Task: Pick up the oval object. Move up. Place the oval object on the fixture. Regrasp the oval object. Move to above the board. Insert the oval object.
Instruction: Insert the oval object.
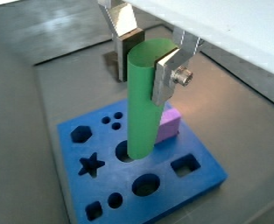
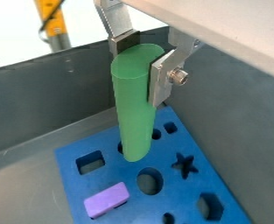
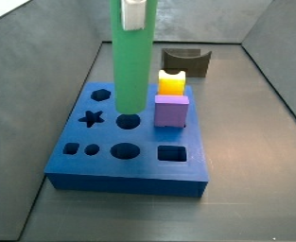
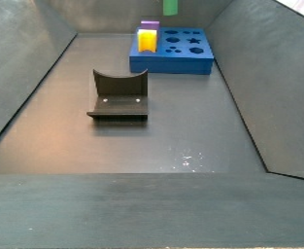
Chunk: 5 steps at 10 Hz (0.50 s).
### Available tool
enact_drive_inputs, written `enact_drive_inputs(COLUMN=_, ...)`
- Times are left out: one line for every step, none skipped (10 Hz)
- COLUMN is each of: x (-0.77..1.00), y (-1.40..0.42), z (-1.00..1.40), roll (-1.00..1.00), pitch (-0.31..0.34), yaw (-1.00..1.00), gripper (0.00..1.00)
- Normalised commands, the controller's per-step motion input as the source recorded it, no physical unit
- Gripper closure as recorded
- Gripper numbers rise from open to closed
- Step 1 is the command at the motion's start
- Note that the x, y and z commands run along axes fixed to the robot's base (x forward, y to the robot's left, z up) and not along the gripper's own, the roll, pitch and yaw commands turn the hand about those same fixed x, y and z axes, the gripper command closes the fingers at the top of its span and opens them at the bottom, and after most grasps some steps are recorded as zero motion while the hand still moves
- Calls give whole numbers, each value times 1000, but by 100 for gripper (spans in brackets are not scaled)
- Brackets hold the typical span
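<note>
My gripper (image 1: 147, 63) (image 2: 144, 63) is shut on the top end of the oval object (image 1: 143, 105) (image 2: 132, 101), a smooth green peg hanging upright. In a side view the gripper (image 3: 135, 11) is at the top edge, with the oval object (image 3: 132, 61) below it. The peg's lower end is over the space between two dark holes (image 3: 129, 121) in the middle of the blue board (image 1: 203, 179) (image 2: 74, 188) (image 3: 131, 163) (image 4: 190, 58). The tip has not entered either hole. The fixture (image 3: 185, 61) (image 4: 118, 94) stands on the floor apart from the board, with nothing on it.
A purple cube (image 1: 168, 124) (image 2: 106, 199) (image 3: 172, 111) (image 4: 151, 25) and a yellow block (image 3: 173, 82) (image 4: 147, 40) stand on the board close to the peg. Grey bin walls (image 4: 31, 78) surround the floor.
</note>
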Motion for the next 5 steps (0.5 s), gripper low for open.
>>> enact_drive_inputs(x=0, y=-97, z=-386, roll=0, pitch=-14, yaw=-1000, gripper=100)
enact_drive_inputs(x=-9, y=-354, z=-471, roll=-9, pitch=-40, yaw=-771, gripper=100)
enact_drive_inputs(x=-86, y=-91, z=-163, roll=0, pitch=0, yaw=-283, gripper=100)
enact_drive_inputs(x=-163, y=-77, z=-129, roll=0, pitch=0, yaw=-83, gripper=100)
enact_drive_inputs(x=-389, y=-309, z=-646, roll=17, pitch=0, yaw=-197, gripper=100)
